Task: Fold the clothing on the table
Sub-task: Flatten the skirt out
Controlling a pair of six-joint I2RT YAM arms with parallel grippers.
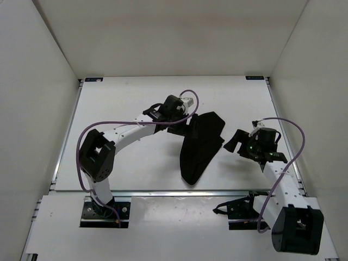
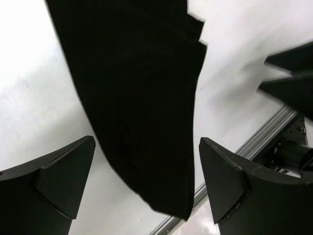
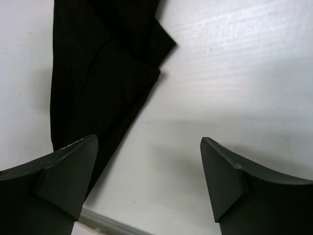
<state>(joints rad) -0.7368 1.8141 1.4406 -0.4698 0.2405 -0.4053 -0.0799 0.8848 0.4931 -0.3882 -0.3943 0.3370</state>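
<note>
We log white walls on three sides — left, back, right — plain, unmarked; a pale panel lies along the near edge.

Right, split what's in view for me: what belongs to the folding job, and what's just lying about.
For the job:
- the black clothing, lying on the white table
- the left gripper and the right gripper, both open

Just there:
- the metal rail at the table's near edge
- the purple cables
- the black corner tabs
- the white walls

Black clothing folded on table
</note>
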